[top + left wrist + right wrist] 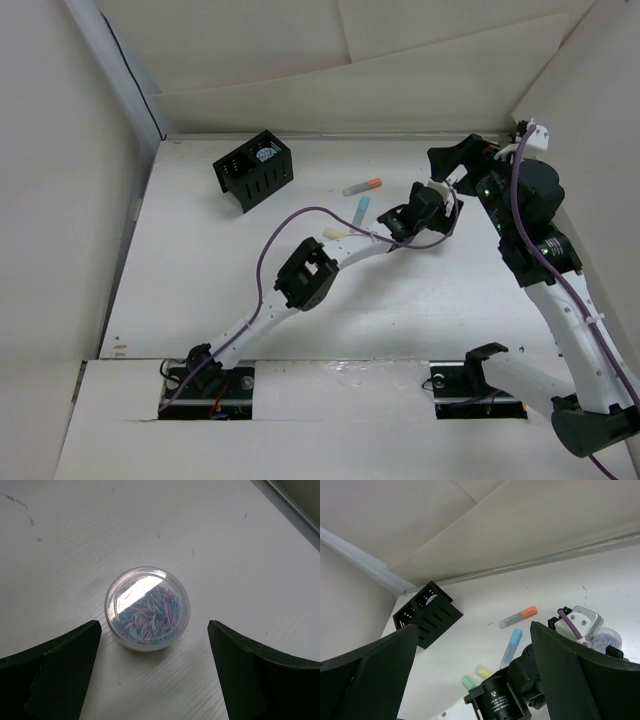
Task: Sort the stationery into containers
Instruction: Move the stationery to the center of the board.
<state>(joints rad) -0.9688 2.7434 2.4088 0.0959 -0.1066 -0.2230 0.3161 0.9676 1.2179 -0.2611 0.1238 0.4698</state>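
Left fingers (60,675) are held apart on either side of the clear round tub (147,609) at frame centre on the desk (225,540). Right fingers (580,680) are spread, empty. The black organiser (254,170) is seen upper left.

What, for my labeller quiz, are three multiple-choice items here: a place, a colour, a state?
1. Where is the organiser? A near right; B far left; C between the arm bases.
2. The tip of the grey marker is: A orange; B black; C green.
3. The left gripper at the tub is: A shut on it; B shut above it; C open, straddling it.
Key: 1 B, the top view shows it far left. 2 A, the tip is orange in the top and right wrist views. 3 C, the left wrist view shows the tub in the open gap.
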